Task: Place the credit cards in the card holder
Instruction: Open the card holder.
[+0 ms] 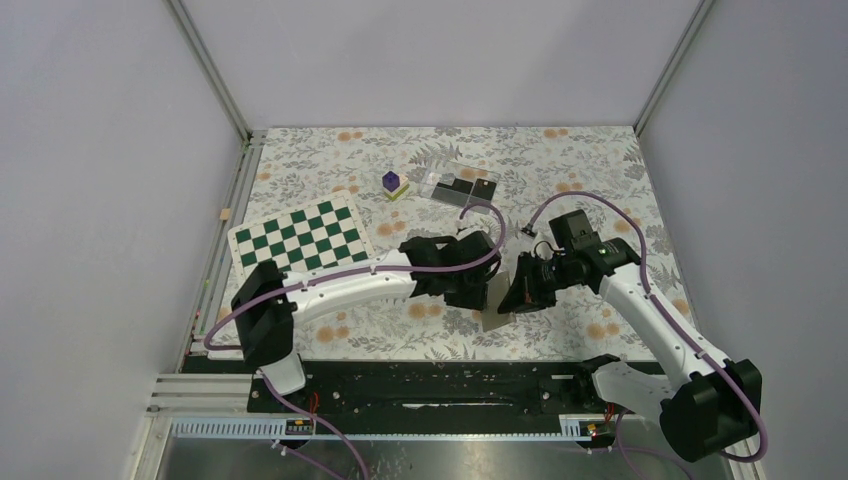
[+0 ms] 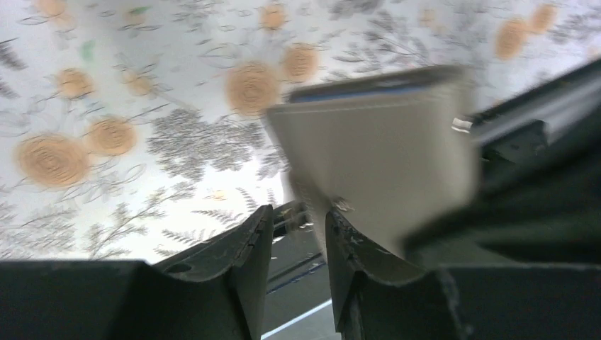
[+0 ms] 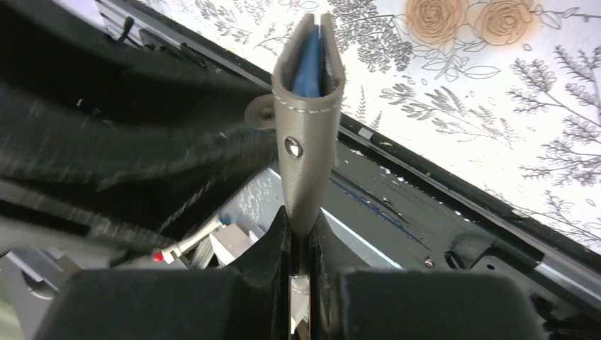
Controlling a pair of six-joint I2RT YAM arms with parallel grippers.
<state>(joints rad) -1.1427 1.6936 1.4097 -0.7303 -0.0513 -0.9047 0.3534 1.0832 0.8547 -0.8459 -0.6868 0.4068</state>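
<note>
My right gripper (image 3: 301, 223) is shut on the bottom edge of the grey-brown card holder (image 3: 306, 120), holding it upright above the table's near edge. Its top stands slightly parted, with pale blue showing inside. In the top view the card holder (image 1: 494, 318) hangs between the two grippers. My left gripper (image 2: 299, 212) is close beside the card holder (image 2: 383, 156); its jaws are apart with nothing between them, and the holder's lower corner lies against the right finger. The black credit cards (image 1: 462, 187) lie in a clear box at the back, one with a gold-orange spot.
A green and white chessboard mat (image 1: 300, 238) lies at the left. A purple cube (image 1: 391, 182) sits on a yellow-green block near the clear plastic box (image 1: 440, 180). A black rail (image 1: 430, 385) runs along the table's near edge, under the grippers.
</note>
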